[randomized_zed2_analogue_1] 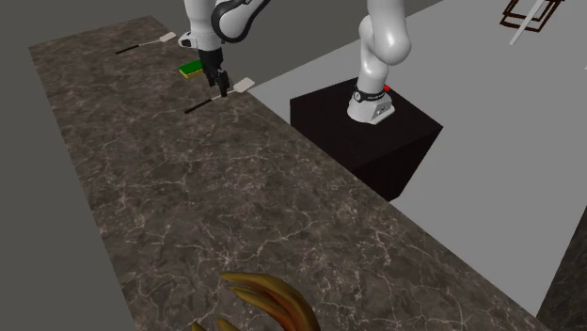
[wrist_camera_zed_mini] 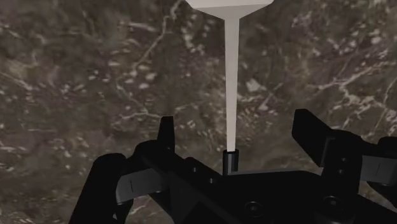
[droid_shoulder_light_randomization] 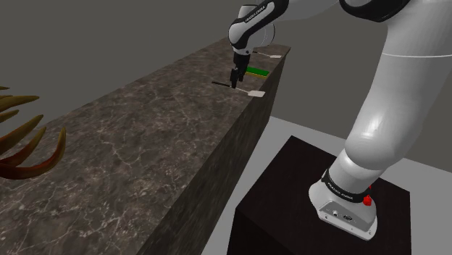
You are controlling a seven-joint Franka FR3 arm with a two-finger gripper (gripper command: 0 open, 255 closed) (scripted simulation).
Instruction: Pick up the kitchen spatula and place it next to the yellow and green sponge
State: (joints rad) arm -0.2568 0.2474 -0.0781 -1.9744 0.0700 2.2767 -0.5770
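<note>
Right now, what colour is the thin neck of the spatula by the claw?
White. The spatula shows its neck best in the wrist view.

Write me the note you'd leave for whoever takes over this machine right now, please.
Gripper: fingers open, standing either side of the spatula's thin shaft, not touching it.
Spatula: lying on the dark counter, a little short of the green sponge.
Done: gripper lined up over the spatula.
Left: close, lift, set it beside the sponge.
Note: a second spatula lies past the sponge.
</note>
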